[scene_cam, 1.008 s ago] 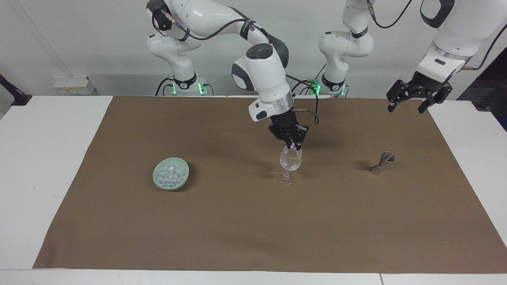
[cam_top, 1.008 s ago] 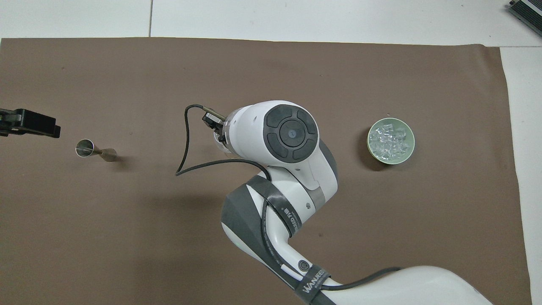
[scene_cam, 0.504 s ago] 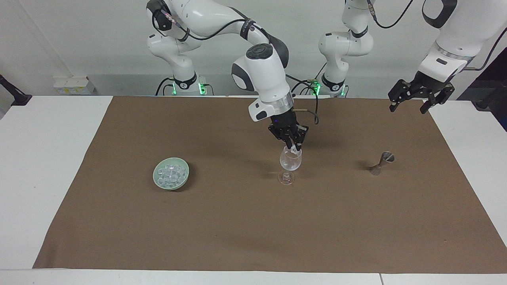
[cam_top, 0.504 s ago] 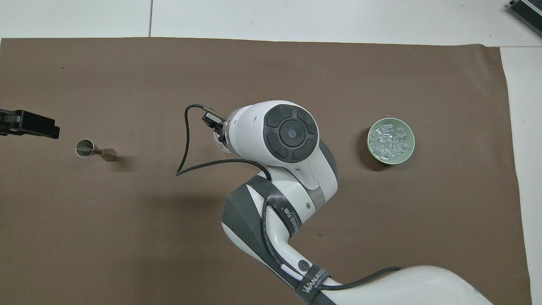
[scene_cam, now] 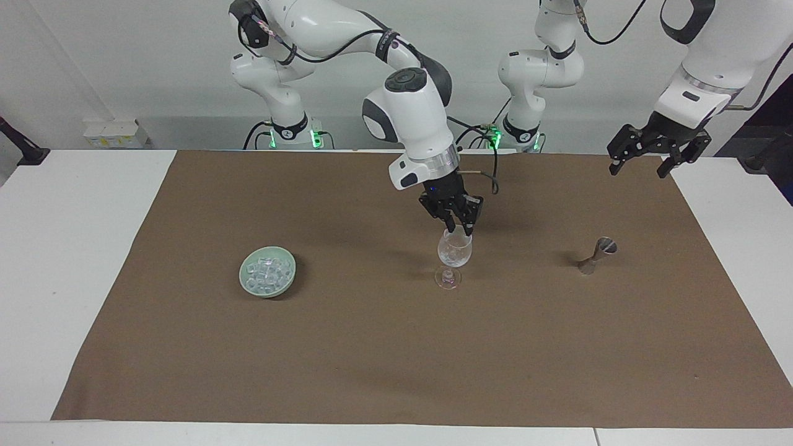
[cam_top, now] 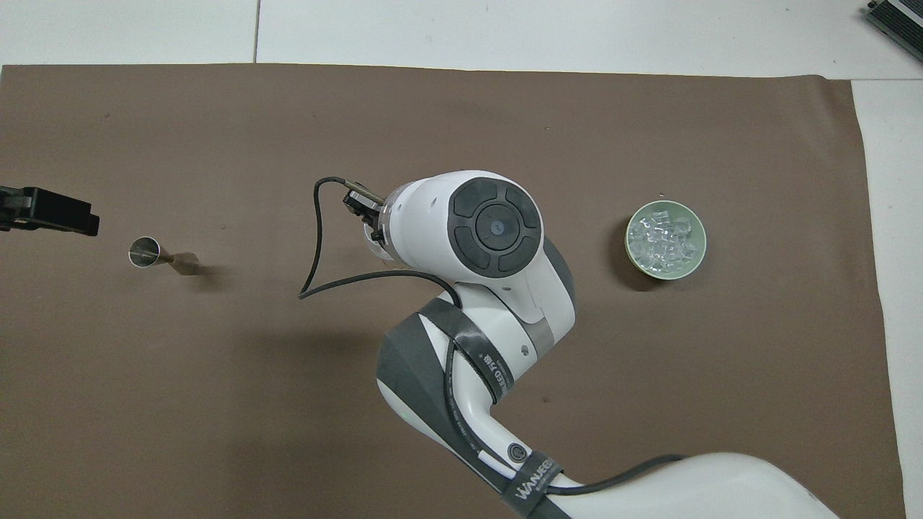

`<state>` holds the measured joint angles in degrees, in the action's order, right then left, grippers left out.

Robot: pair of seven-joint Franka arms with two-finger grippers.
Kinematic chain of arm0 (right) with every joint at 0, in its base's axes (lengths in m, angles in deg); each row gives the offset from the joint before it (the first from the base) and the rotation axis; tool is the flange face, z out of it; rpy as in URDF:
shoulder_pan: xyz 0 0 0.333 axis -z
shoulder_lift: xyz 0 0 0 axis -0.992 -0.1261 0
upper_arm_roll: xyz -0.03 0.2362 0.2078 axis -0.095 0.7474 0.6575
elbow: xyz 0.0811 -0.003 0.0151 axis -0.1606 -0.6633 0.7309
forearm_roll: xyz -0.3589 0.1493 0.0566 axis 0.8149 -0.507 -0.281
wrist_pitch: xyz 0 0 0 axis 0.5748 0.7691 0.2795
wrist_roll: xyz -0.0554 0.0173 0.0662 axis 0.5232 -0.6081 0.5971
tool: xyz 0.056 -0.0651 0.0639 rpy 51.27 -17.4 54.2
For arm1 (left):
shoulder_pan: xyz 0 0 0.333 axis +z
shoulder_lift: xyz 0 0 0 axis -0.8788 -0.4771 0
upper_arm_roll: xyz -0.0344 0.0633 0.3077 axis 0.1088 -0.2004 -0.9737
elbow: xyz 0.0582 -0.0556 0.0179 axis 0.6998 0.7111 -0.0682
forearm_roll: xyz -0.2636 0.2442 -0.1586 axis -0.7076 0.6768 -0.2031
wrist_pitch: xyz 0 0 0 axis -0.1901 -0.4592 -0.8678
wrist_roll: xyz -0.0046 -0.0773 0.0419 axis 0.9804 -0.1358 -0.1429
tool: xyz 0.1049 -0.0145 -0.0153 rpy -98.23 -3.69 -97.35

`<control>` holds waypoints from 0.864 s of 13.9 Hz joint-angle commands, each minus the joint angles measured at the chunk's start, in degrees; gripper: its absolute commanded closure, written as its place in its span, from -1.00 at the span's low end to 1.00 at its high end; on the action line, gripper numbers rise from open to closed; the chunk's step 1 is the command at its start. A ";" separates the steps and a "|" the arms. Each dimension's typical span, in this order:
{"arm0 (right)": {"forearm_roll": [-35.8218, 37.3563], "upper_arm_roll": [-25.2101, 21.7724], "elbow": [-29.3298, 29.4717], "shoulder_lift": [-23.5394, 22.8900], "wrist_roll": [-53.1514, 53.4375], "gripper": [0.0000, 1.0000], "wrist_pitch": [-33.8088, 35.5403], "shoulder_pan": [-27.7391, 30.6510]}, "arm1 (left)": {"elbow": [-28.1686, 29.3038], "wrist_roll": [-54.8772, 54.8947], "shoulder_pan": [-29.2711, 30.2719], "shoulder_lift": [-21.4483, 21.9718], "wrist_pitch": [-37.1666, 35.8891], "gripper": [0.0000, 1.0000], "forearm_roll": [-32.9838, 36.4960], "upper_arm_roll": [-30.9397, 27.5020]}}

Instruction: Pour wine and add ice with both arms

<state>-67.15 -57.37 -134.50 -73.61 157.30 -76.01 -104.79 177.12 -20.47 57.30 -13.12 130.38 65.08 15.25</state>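
Black right pincer [scene_cam: 459,230]: just over the clear stemmed glass [scene_cam: 454,253]; fingers partly open.
Ice [scene_cam: 267,271]: heaped in the pale green bowl [scene_cam: 248,286], toward the right arm's end of the tabletop.
Left pincer [scene_cam: 643,162]: spread apart, waiting over the brown cloth's [scene_cam: 372,359] edge, metal jigger [scene_cam: 596,254] below.

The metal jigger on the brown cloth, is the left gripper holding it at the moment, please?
No, the metal jigger stands alone on the brown cloth, while the left gripper hangs in the air above it.

Right gripper [scene_cam: 460,228] points down over the desk's middle; left gripper [scene_cam: 641,162], fingers spread, hangs over the left side edge.
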 commanded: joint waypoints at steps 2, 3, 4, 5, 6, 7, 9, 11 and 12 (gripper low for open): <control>1.41 0.16 1.14 0.72 -0.06 -0.54 1.14 0.32 | -1.22 -3.58 0.43 -0.50 -0.51 -1.00 1.40 0.65; 1.41 0.16 1.14 0.90 0.02 -0.55 1.75 0.41 | -1.13 -3.41 0.34 -0.59 -0.51 -1.00 1.49 0.57; 1.32 0.16 1.14 1.42 -0.06 -0.55 2.19 0.49 | -1.13 -3.58 0.42 -0.85 -0.51 -1.00 1.49 0.57; 1.15 0.07 1.14 2.29 -0.06 -0.55 2.55 0.84 | -1.13 -3.67 0.51 -0.85 -0.42 -1.00 1.49 0.57; 0.97 -0.19 0.88 3.78 -0.15 -0.55 2.81 1.28 | -1.13 -3.67 0.43 -0.85 -0.59 -1.00 1.58 0.57; 0.88 -0.28 0.61 5.02 -0.24 -0.57 4.29 2.24 | -1.22 -3.76 0.34 -0.85 -0.86 -1.00 1.58 0.48; 1.06 -0.28 0.35 7.04 -1.37 -0.59 7.28 3.65 | -1.22 -3.67 0.34 -0.76 -0.60 -1.00 3.41 0.57; 1.15 -0.37 -2.19 10.72 -3.04 -0.64 10.53 5.84 | -1.22 -3.50 0.51 -0.50 -0.60 -1.00 3.51 0.48; 1.15 -0.37 -4.03 13.18 -5.58 -0.69 12.11 7.34 | -1.22 -3.50 0.51 -0.59 -0.60 -1.00 3.51 0.48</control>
<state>-66.87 -57.97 -133.72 -65.55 155.05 -65.92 -100.14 177.07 -23.28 57.37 -13.38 130.39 67.22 15.30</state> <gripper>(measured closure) 0.181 0.000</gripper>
